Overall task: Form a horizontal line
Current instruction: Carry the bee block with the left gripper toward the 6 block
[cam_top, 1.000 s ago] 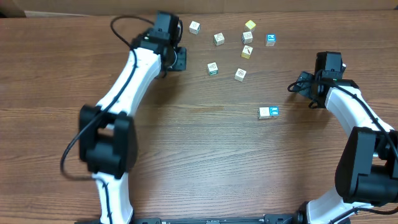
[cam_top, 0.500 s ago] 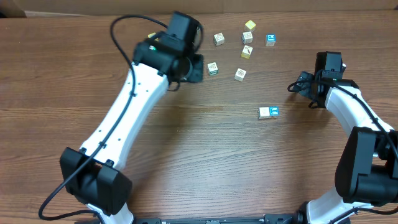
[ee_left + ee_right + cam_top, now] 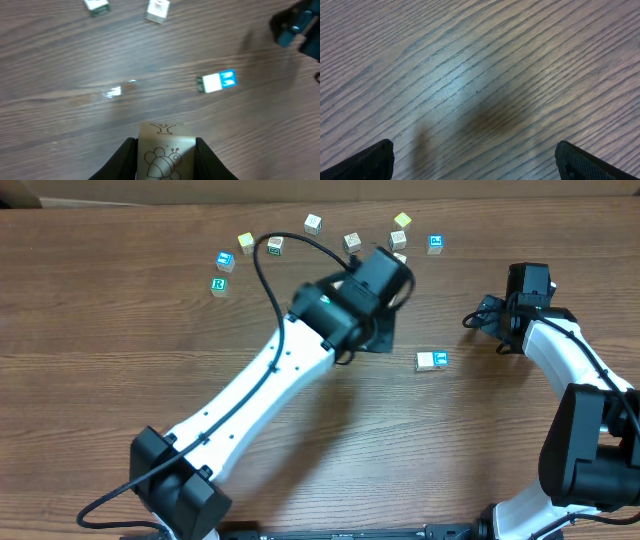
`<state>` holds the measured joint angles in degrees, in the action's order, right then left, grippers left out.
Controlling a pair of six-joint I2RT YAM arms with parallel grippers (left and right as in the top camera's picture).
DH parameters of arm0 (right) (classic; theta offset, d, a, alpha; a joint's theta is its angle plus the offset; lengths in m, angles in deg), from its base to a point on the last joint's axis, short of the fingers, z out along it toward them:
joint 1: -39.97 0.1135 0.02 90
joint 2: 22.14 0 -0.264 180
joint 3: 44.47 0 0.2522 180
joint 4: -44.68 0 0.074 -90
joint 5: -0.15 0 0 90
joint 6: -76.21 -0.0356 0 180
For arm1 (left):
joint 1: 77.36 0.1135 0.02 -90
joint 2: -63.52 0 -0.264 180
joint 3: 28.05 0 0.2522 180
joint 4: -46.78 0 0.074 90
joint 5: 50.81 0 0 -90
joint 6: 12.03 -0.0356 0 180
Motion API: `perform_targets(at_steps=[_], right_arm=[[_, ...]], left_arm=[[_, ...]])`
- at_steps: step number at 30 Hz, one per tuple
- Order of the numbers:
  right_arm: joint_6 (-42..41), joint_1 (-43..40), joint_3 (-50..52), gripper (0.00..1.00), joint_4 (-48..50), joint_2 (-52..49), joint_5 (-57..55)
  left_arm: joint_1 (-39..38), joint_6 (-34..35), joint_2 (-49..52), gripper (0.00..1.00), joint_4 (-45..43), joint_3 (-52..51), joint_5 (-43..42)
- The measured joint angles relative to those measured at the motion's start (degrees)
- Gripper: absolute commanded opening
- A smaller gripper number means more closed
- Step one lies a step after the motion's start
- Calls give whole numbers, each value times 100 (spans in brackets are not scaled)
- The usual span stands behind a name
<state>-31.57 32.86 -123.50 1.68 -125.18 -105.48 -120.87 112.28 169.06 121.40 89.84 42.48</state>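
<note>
Loose cubes [image 3: 275, 245] lie scattered along the far edge of the table [image 3: 100, 380]; toward its middle, the left hand [image 3: 166, 159] is clamped on a cream cube [image 3: 165, 142] marked "Y" above a bee drawing. Right of centre lies the horizontal line [image 3: 432, 360], a short row of touching cubes, blue at its right end. Near the right edge, the right hand [image 3: 475, 167] hovers with fingers spread wide.
</note>
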Motion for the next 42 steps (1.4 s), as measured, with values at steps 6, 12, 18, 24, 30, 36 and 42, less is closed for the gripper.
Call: perform_targets(at_steps=[6,12,18,24,30,36,42], right_arm=[[0,-2,0,100,2,0,0],[0,-2,0,100,0,0,0],[0,0,0,100,4,0,0],[0,-2,0,100,0,0,2],[0,0,0,100,-2,0,2],[0,0,0,100,-2,0,2],[0,-2,0,100,2,0,2]], left_arm=[[-306,404,0,25,-90,0,138],[-404,581,109,24,-127,0,173],[-404,848,535,24,-131,0,173],[-404,1060,1001,23,-247,-2,166],[-404,1082,1414,24,-566,-2,164],[-404,1082,1810,24,-820,-2,164],[-404,1082,2011,24,-894,-2,164]])
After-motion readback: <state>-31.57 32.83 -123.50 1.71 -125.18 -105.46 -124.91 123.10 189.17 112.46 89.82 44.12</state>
